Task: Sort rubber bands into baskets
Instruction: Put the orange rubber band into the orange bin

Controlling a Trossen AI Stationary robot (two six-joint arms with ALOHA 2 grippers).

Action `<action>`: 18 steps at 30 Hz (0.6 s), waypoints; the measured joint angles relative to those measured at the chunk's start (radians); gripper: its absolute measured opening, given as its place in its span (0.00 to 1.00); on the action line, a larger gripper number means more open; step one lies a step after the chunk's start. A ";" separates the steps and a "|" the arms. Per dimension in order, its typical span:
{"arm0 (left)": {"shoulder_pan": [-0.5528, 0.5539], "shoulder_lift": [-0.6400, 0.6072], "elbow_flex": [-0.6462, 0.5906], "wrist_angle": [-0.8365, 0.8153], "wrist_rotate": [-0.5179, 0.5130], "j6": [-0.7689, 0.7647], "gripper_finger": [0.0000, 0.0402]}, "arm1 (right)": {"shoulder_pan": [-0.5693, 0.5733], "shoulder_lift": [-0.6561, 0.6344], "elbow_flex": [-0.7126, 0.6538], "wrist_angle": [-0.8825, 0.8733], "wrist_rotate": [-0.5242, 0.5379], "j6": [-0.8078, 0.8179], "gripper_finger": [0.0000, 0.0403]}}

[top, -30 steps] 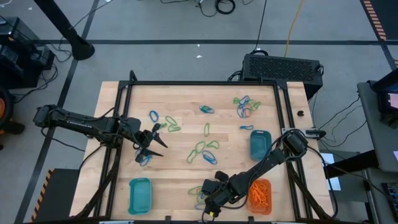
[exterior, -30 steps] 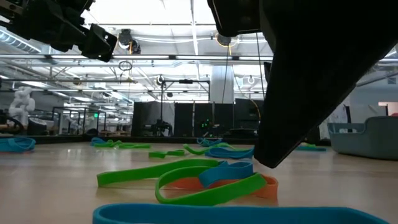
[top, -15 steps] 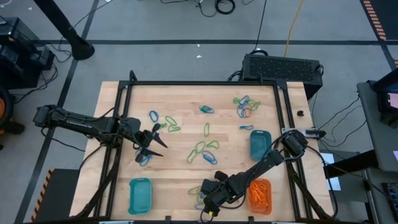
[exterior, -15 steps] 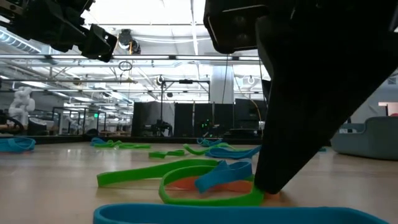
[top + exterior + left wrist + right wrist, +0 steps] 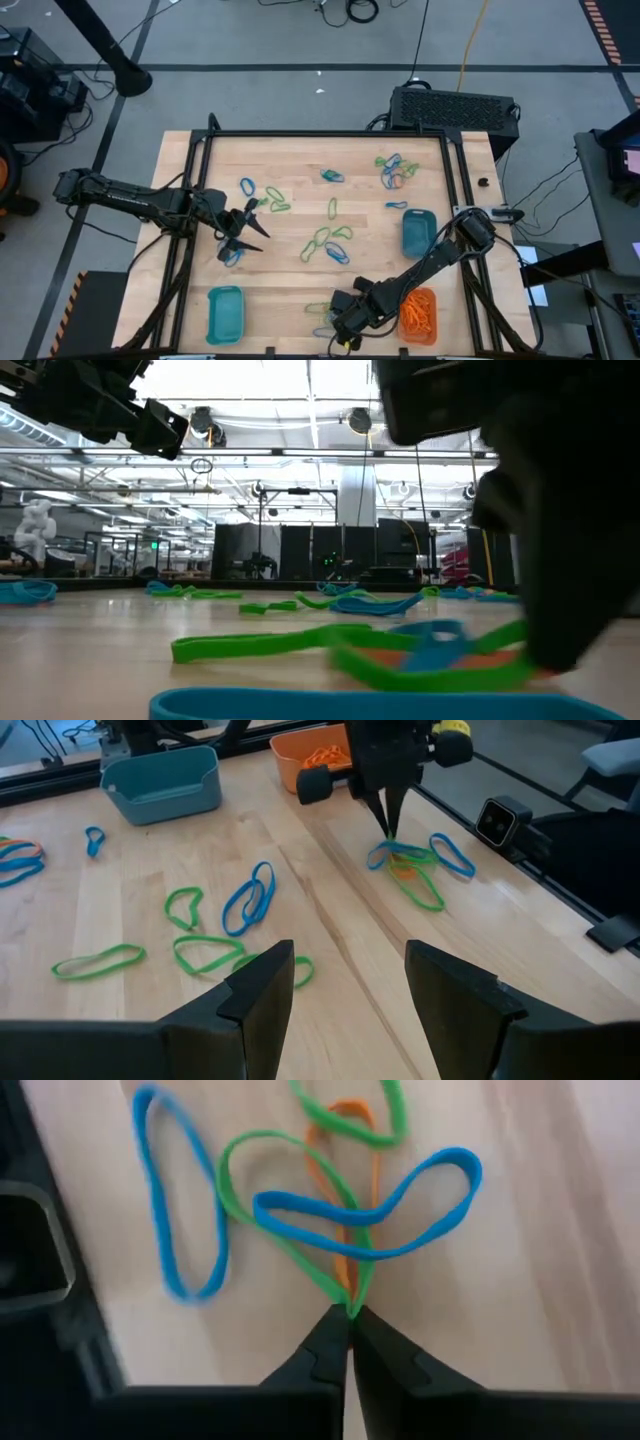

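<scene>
Just beside the orange basket, on its side toward the teal basket at the same table edge, the right gripper is fully closed, its tips pinching a green band in a small tangle with a blue band and an orange band. More bands lie scattered farther from this basket, over the middle of the table. The left gripper hovers well apart from it, fingers wide and holding nothing. A second teal basket stands near the orange one

No readable text, seemingly, in any view.
</scene>
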 joint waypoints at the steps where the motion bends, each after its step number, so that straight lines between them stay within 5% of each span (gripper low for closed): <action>1: 0.000 0.000 0.000 0.000 0.000 0.000 0.50 | -0.002 -0.009 0.000 -0.013 -0.021 0.000 0.01; 7: 0.000 0.000 0.000 0.001 0.000 -0.001 0.50 | -0.016 -0.068 0.000 -0.125 -0.064 0.060 0.00; 18: 0.000 0.000 0.000 0.009 0.000 -0.002 0.50 | -0.081 -0.193 0.002 -0.039 0.007 0.021 0.00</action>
